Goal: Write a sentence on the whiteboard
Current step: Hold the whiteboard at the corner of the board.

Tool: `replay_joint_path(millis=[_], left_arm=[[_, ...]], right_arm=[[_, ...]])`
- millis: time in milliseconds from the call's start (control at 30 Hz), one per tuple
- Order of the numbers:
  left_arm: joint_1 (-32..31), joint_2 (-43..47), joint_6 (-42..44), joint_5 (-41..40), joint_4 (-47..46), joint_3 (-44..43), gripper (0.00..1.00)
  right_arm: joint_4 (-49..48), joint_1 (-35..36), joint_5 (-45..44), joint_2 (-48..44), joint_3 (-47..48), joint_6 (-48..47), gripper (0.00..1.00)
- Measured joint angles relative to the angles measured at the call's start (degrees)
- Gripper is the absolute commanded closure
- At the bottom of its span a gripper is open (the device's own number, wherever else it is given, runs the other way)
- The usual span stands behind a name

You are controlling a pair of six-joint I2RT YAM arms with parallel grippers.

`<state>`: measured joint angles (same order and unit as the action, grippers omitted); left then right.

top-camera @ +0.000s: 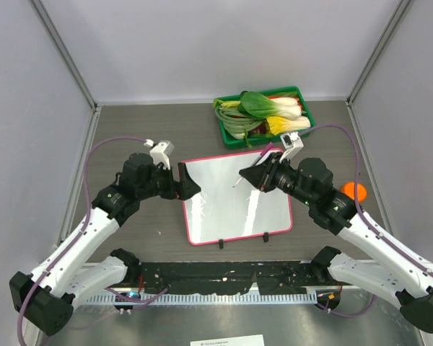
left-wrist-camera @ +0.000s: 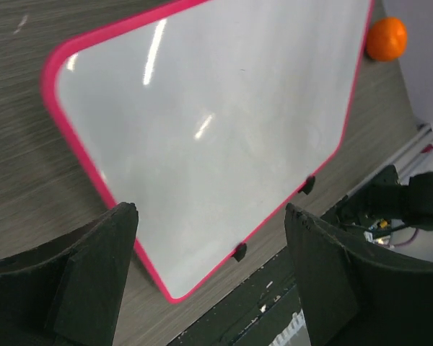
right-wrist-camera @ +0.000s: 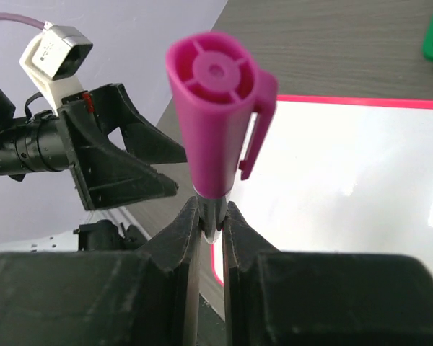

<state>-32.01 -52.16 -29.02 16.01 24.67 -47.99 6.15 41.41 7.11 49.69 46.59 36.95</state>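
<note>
- left pincer [top-camera: 189, 180] wide, empty, at board [top-camera: 231, 209] 9 o'clock; unpinned board may skate under writing load
- right pincer [right-wrist-camera: 211, 216] clamps marker [right-wrist-camera: 216, 108]; thin grip, could pivot

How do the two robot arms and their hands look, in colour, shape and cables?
The left arm and the right arm have white link covers and black joints. A thin purple cable loops along each. The left hand and the right hand are matt black, each with two broad, wedge-shaped fingers. A small white camera box sits on each wrist. No markings are readable.
</note>
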Motion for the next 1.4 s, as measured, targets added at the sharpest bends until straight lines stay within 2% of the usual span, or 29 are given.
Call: replay_joint_path(millis=[200, 300, 667, 900, 1033, 1133, 1267, 1400], left_arm=[[9.31, 0.57, -2.36, -0.28, 4.79, 0.04, 0.12], [14.03, 2.38, -5.03, 2.84, 4.22, 1.20, 0.11], [25.53, 3.30, -16.98, 21.81, -10.47, 15.17, 0.08], [26.88, -1.22, -20.46, 28.98, -18.78, 15.89, 0.08], [26.91, 0.42, -18.08, 29.94, -14.93, 15.37, 0.05], [26.91, 5.42, -15.76, 29.53, -10.97, 15.34, 0.04], [26.88, 9.70, -15.54, 29.16, -11.32, 15.45, 0.04], [26.91, 8.48, -14.91, 28.00, -11.87, 15.45, 0.04]], right_arm=[[2.08, 0.04, -5.25, -3.43, -0.48, -2.40, 0.99], [2.67, 0.04, -6.84, -4.33, -1.53, -3.02, 0.99], [5.31, 0.07, -9.99, -4.26, -2.45, -3.93, 0.99], [7.50, 0.07, -13.81, -4.83, -2.62, -4.00, 0.99], [6.95, 0.07, -13.81, -4.17, -3.26, -5.14, 0.99], [5.31, 0.07, -13.22, -3.41, -5.03, -6.23, 0.99], [4.55, 0.00, -13.22, -4.37, -7.91, -7.19, 0.99], [4.02, -1.36, -12.02, -4.63, -7.98, -8.41, 0.99]])
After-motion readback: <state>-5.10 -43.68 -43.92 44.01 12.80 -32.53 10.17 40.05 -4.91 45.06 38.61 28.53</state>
